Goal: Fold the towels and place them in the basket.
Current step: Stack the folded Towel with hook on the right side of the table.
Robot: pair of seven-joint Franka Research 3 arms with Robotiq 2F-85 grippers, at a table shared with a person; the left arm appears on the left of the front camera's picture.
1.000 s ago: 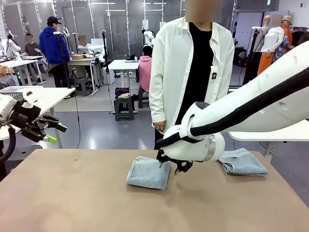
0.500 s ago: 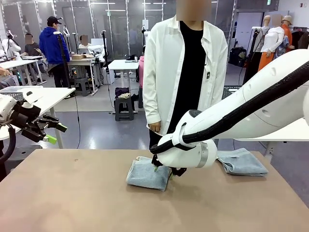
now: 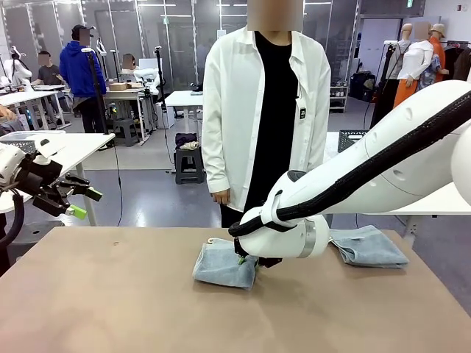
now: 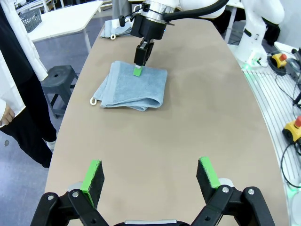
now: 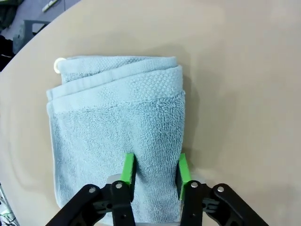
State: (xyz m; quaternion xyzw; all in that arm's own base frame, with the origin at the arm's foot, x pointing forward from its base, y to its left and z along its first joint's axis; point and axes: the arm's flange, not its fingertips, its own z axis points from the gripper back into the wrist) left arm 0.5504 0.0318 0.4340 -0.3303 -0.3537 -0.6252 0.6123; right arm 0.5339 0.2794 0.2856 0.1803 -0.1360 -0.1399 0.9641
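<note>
Terry cloth, pale blue-grey and folded, lies near the middle of your table: the folded towel, with its small white loop at the far corner on the person's side. Your right gripper is down on the edge of that towel, and in the right wrist view you can see a ridge of terry bunched between the two green pads, so the jaws are pinching the towel along one edge. Most of the cloth stretches away ahead of the fingers, flat on the tabletop. A second folded towel sits well apart, toward the table's right far corner. Your left gripper hangs above bare table with its jaws spread wide, holding nothing, the towel well ahead of it.
</note>
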